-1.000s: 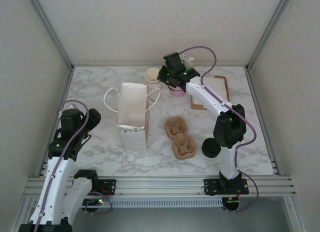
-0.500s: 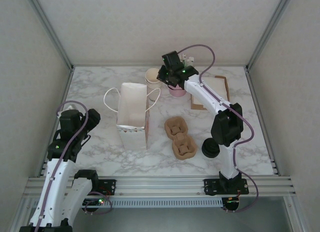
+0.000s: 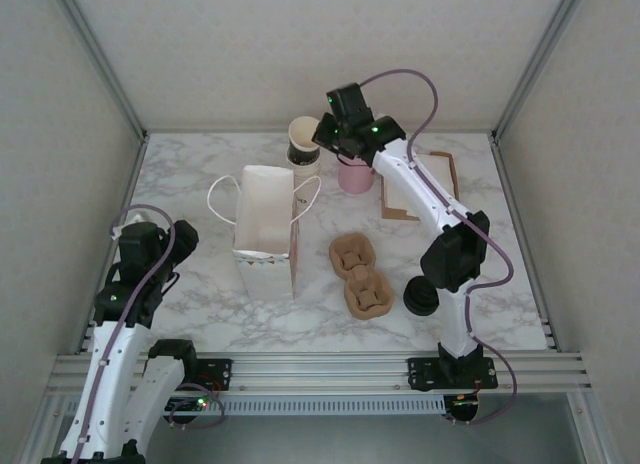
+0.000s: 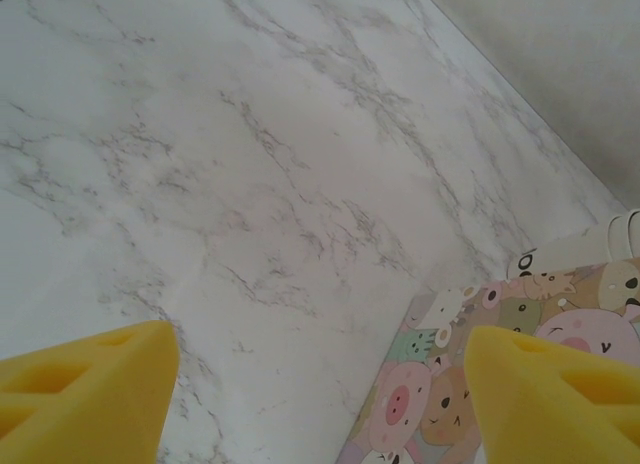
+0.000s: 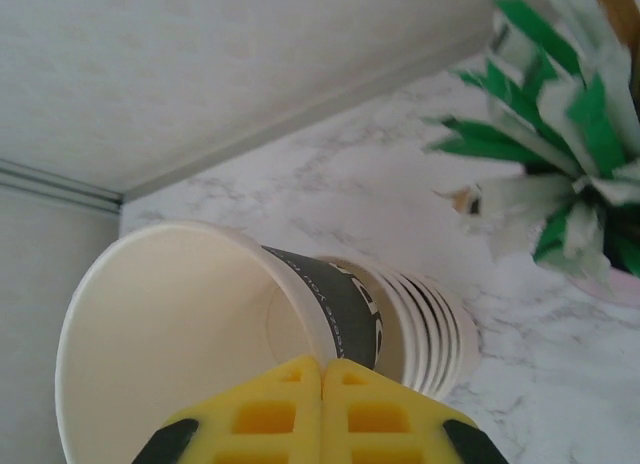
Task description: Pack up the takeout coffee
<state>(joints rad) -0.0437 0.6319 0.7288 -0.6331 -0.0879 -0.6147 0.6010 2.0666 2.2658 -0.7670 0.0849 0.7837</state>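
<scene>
Your right hand (image 5: 322, 369) pinches the rim of the white, dark-sleeved paper cup (image 5: 180, 324), tilted atop the cup stack (image 5: 432, 336) at the far edge of the desk (image 3: 200, 304); your left hand (image 4: 320, 369) hangs wide open, empty.

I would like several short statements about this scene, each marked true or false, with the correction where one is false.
1. The right gripper pinches the rim of a paper cup. True.
2. The left gripper is shut on the bag's handle. False: its fingers are apart over the marble table, holding nothing.
3. The paper bag stands upright, to the left of the cup carrier. True.
4. A cup sits in the cup carrier. False: its wells look empty.
</scene>
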